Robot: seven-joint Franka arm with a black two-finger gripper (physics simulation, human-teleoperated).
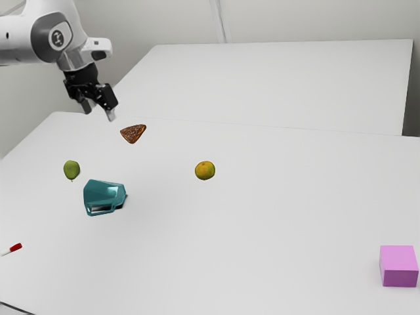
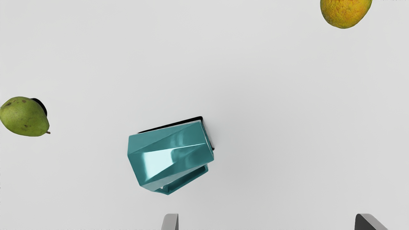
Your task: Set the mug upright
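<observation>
The faceted teal mug (image 2: 169,150) lies on its side, flat facets probably preventing rolling; the tool (image 1: 99,113), open and empty, hangs above it, presumably for clearance.

On the table (image 1: 275,243), the mug (image 1: 104,194) lies on its side near the pear (image 1: 71,169). The wedge (image 1: 133,133) is behind both. Toward the exterior view's right are the orange (image 1: 205,170), then the block (image 1: 398,266); the marker (image 1: 13,249) lies before the mug, toward the exterior view's left.
</observation>
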